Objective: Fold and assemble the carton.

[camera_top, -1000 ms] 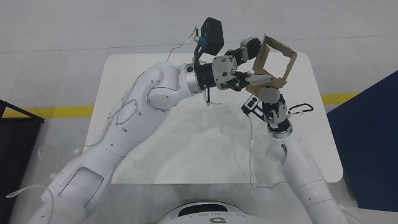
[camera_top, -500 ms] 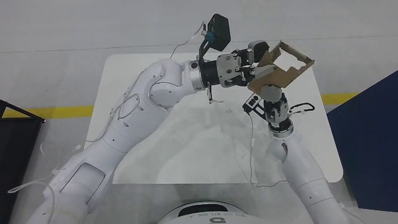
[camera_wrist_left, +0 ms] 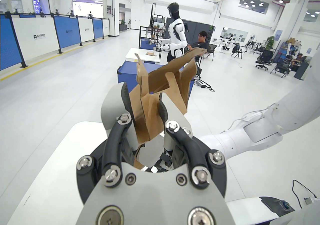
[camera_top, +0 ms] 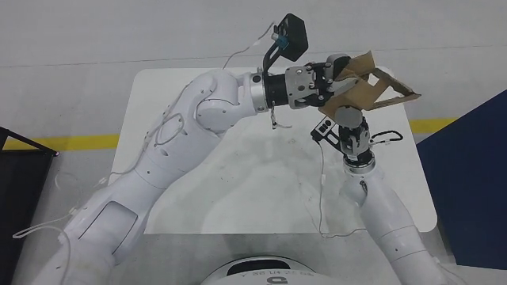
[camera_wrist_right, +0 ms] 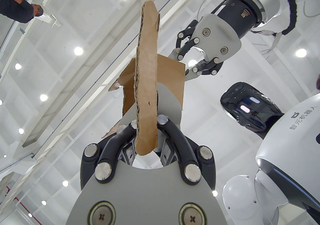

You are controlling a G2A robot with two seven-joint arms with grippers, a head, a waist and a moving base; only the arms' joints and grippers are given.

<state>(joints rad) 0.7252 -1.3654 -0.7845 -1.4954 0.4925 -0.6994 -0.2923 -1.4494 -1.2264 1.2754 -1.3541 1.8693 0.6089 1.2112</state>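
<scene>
The brown cardboard carton (camera_top: 374,87) is held in the air over the table's far right part, partly opened, with its flaps sticking out to the right. My left gripper (camera_top: 337,79) comes in from the left and is partly open around one folded wall of the carton (camera_wrist_left: 165,81), its fingers (camera_wrist_left: 125,97) on either side of the doubled cardboard. My right gripper (camera_top: 348,116) stands just below, pointing upward, shut on a hanging flap of the carton (camera_wrist_right: 147,73). The left gripper (camera_wrist_right: 192,67) also appears behind the carton in the right wrist view.
The white table (camera_top: 198,127) lies under both arms. A small black device (camera_top: 321,133) and a cable with a clip (camera_top: 386,138) hang by the right wrist. A blue partition (camera_top: 475,166) stands off the table's right edge.
The left gripper has moved right and turned, tipping the carton from an upright open frame to a flatter shape leaning right. The right gripper stays in place on its flap.
</scene>
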